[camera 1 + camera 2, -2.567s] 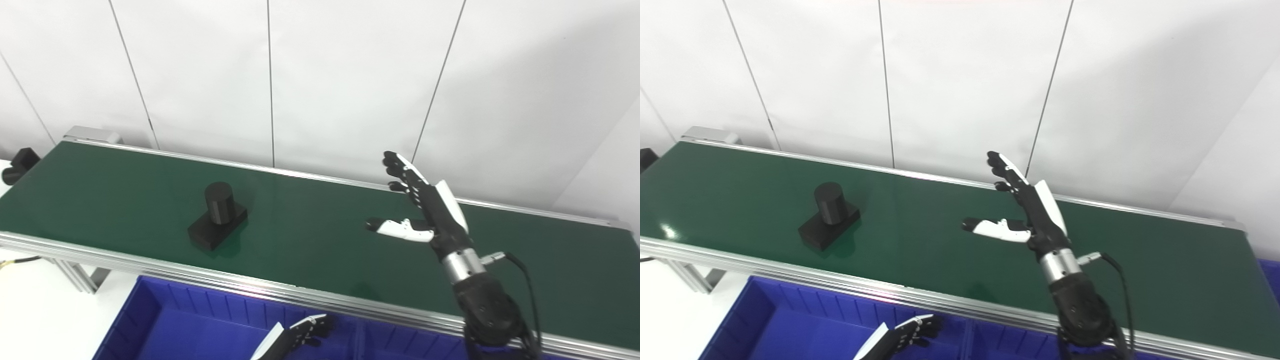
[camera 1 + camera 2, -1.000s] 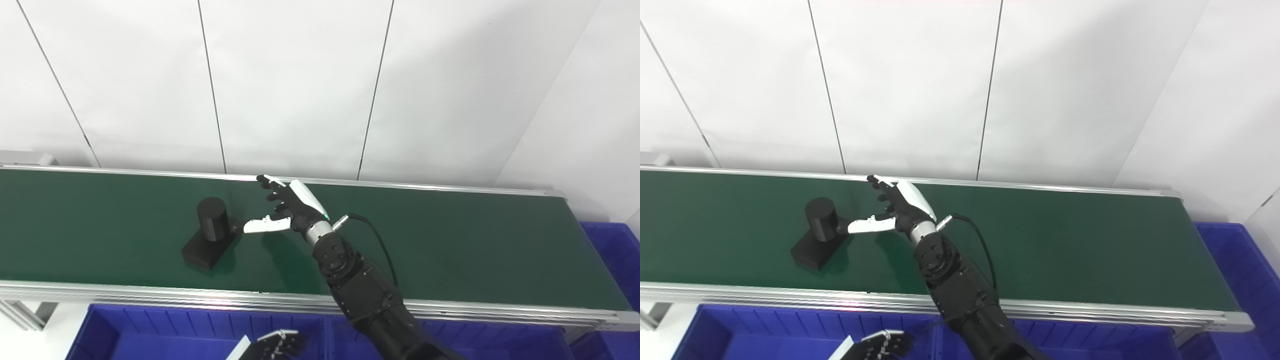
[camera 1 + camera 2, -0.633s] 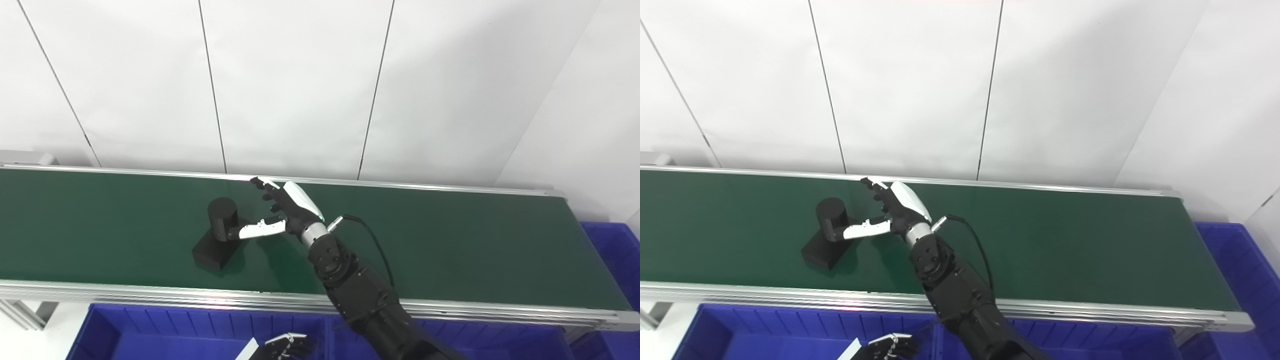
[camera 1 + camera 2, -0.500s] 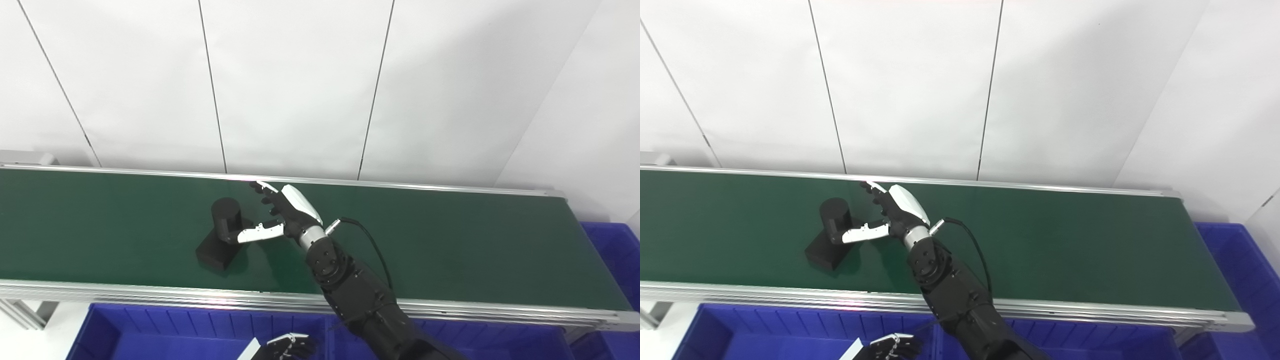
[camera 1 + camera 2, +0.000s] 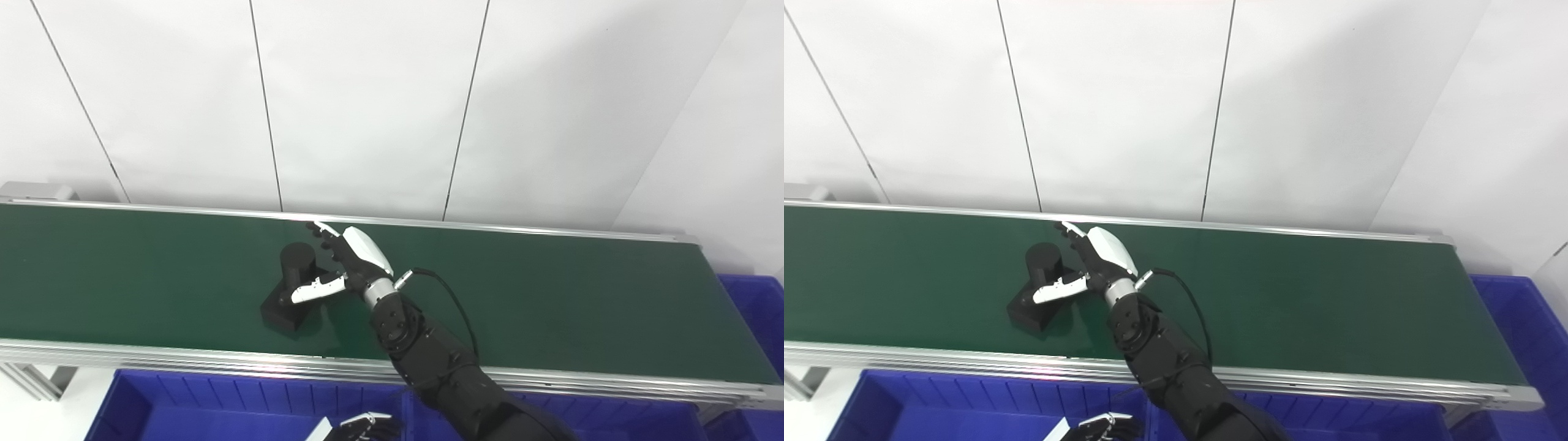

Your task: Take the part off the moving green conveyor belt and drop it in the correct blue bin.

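Observation:
The black part point(image 5: 298, 262), a short upright cylinder on a flat block, stands on the green conveyor belt point(image 5: 582, 306) left of centre. My right hand point(image 5: 344, 264) reaches over the belt and is open. The cylinder sits between its white thumb point(image 5: 312, 289), which lies across the part's front, and its straight fingers point(image 5: 323, 236) behind the cylinder. I cannot tell whether the thumb or fingers touch the part. My left hand point(image 5: 1099, 428) shows only partly at the bottom edge, low over the front blue bin point(image 5: 233, 401).
A row of blue bins runs below the belt's near rail point(image 5: 184, 358). Another blue bin point(image 5: 1522, 324) stands past the belt's right end. A white panelled wall rises right behind the far rail.
The part has ridden the belt rightward into my right hand's span. The thumb, once short of it, now lies across its front. The view has shifted slightly.

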You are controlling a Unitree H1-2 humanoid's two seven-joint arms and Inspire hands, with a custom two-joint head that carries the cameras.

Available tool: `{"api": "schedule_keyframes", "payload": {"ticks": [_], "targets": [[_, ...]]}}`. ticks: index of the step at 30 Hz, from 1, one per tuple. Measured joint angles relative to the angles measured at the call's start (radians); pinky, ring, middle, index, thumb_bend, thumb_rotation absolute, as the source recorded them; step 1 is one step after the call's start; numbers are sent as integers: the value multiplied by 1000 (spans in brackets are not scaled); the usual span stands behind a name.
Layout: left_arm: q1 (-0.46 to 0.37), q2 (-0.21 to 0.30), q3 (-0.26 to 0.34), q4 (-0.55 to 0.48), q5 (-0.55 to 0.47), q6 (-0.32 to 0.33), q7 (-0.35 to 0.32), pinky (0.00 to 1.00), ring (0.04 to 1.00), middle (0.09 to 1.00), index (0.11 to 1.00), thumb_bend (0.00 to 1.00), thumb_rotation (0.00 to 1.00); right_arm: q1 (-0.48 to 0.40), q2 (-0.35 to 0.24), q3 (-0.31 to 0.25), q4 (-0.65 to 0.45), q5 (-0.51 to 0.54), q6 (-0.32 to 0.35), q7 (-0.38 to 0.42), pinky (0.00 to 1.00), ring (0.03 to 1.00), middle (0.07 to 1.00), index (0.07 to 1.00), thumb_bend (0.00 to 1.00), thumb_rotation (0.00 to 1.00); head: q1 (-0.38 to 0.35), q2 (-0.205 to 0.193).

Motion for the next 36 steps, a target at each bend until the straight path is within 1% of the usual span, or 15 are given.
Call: {"api": "schedule_keyframes", "payload": {"ticks": [3,7,9,11,12,14,17,20,21,23,27,29,30,32,36], "targets": [[6,-4,0,-20,0,0,0,665,735,762,755,804,764,-4,14,-4,37,2,-14,-36,590,698,810,849,922,228,-2,2],[9,-9,1,-21,0,0,0,681,743,759,751,823,770,-9,27,-17,76,12,-52,-70,432,525,676,798,835,148,-9,5],[14,-11,1,-24,0,0,0,686,741,755,750,812,757,-13,31,-22,98,24,-67,-81,544,629,719,757,753,71,-15,8],[20,-13,3,-27,0,0,0,688,742,756,748,817,753,-13,32,-23,108,27,-84,-90,551,626,703,723,700,18,-15,8],[22,-13,4,-28,0,0,0,688,744,758,749,812,753,-13,32,-24,113,29,-91,-96,475,514,612,632,607,9,-15,9],[26,-14,5,-35,0,0,0,683,744,758,748,803,747,-13,35,-31,124,34,-104,-117,351,424,537,531,531,1,-15,11],[28,-13,9,-46,0,0,-1,679,745,761,749,816,759,-12,40,-47,128,45,-107,-155,205,411,499,491,515,0,-21,12],[28,-13,10,-46,1,0,-1,677,744,764,752,805,767,-11,42,-68,128,61,-108,-187,157,408,497,487,513,0,-25,12],[28,-13,10,-46,3,0,-1,677,745,765,754,806,775,-10,42,-73,128,66,-108,-196,137,293,484,486,517,0,-26,12],[28,-10,10,-46,3,0,-3,679,745,765,756,809,787,-7,43,-82,128,72,-108,-209,112,189,473,486,520,0,-29,14],[25,-1,10,-46,3,0,-6,677,742,763,755,816,796,-2,42,-87,128,76,-108,-244,126,192,471,486,521,0,-34,12],[24,5,10,-46,3,0,-6,677,741,763,753,787,775,3,42,-88,126,76,-112,-255,195,284,437,496,519,0,-38,12],[23,8,11,-46,3,0,-7,675,739,763,755,778,774,7,42,-88,124,76,-115,-266,258,367,481,486,516,0,-46,12],[21,12,11,-46,3,0,-7,669,734,761,755,769,774,18,40,-88,115,76,-125,-279,309,435,521,474,512,0,-48,14],[17,16,11,-46,2,0,-7,682,735,758,758,744,774,76,27,-93,23,76,-140,-288,328,437,540,482,509,0,-89,35]]}}
